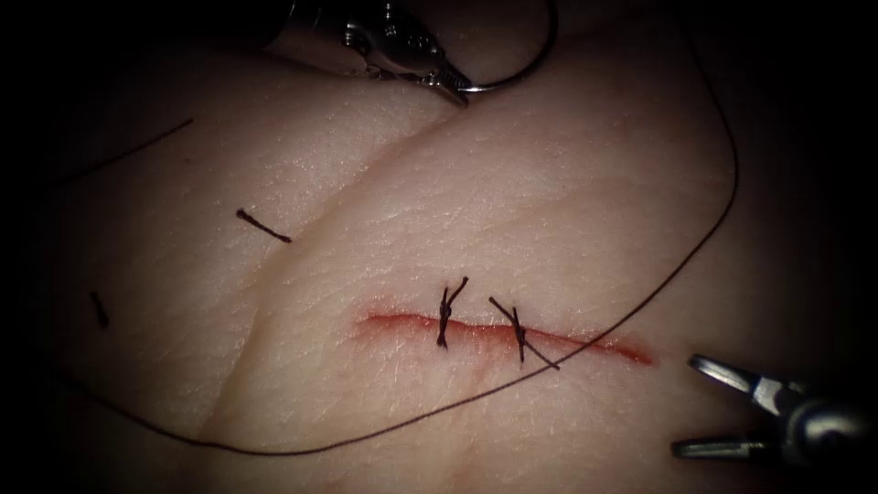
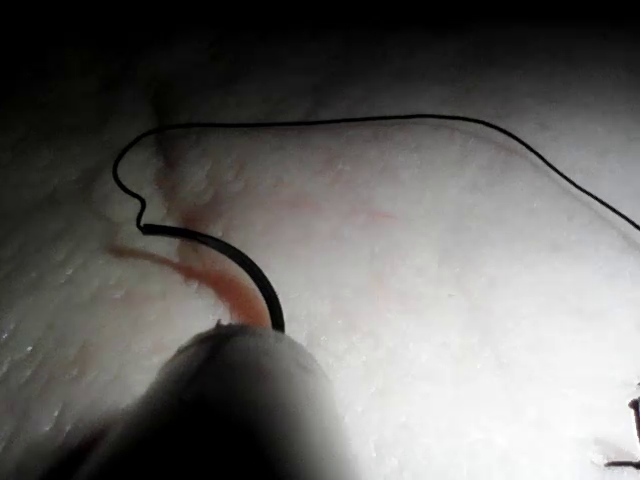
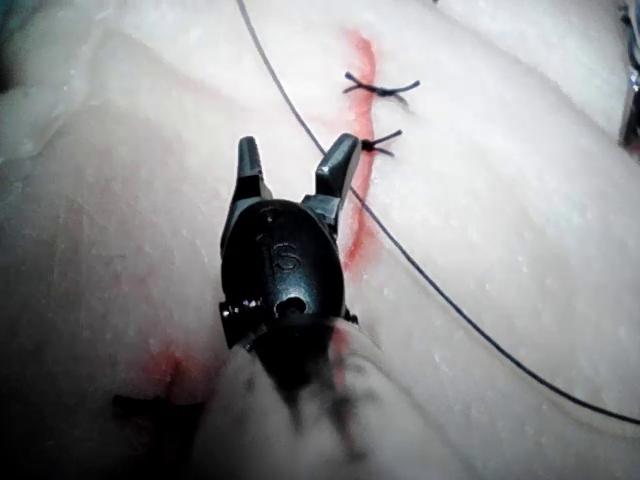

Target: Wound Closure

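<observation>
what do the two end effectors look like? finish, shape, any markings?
Both are shiny metal with two slim jaws on a pinned wrist. The right end effector has a dark rounded clevis with a pivot hole and embossed characters, seen from its wrist. The left end effector has tapered jaws.

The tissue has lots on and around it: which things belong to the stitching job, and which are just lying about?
In the job:
- cut with two knotted stitches
- curved needle, held near one end by the left tool, clear of the tissue
- thread trailing from it
- right tool, open, holding nothing, right of the cut

Lying about:
- cut ends of thread
</observation>
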